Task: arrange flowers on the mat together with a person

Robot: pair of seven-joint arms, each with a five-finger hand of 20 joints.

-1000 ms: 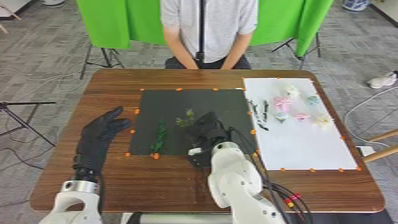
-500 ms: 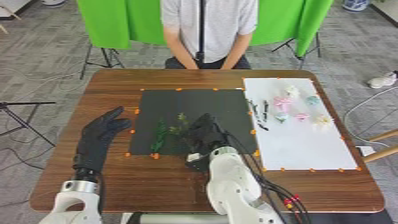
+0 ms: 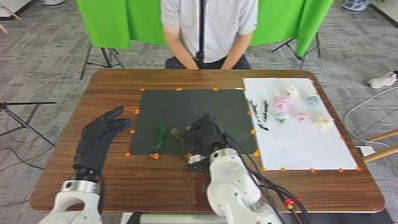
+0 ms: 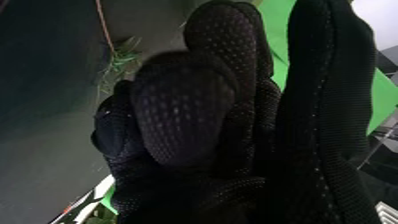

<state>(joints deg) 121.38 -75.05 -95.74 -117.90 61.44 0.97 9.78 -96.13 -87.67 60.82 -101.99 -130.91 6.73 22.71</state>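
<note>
Over the dark mat (image 3: pixel 191 102), toward its lower right, my right hand (image 3: pixel 206 135) is curled on a thin green sprig (image 3: pixel 177 135), whose leafy part sticks out on the left; the hand covers the rest. In the right wrist view, the thumb of my right hand (image 4: pixel 182 107) lies against its fingers, and leaves of the sprig (image 4: pixel 120 60) show beside them. A darker green leafy stem (image 3: pixel 161 135) lies upright on the mat's left part. My left hand (image 3: pixel 104 131) is open above the wood, left of the mat.
A white sheet (image 3: pixel 306 145) on the right holds pink flowers (image 3: pixel 282 103), pale blue and cream ones, and dark thin stems (image 3: pixel 265 111). Orange markers edge both mats. Across the table a person sits with hands lowered at the far edge, touching none of the flowers.
The sprig has shifted toward the robot and slightly left along with my right hand's movement, coming nearer the darker stem. My left hand and the person have stayed still.
</note>
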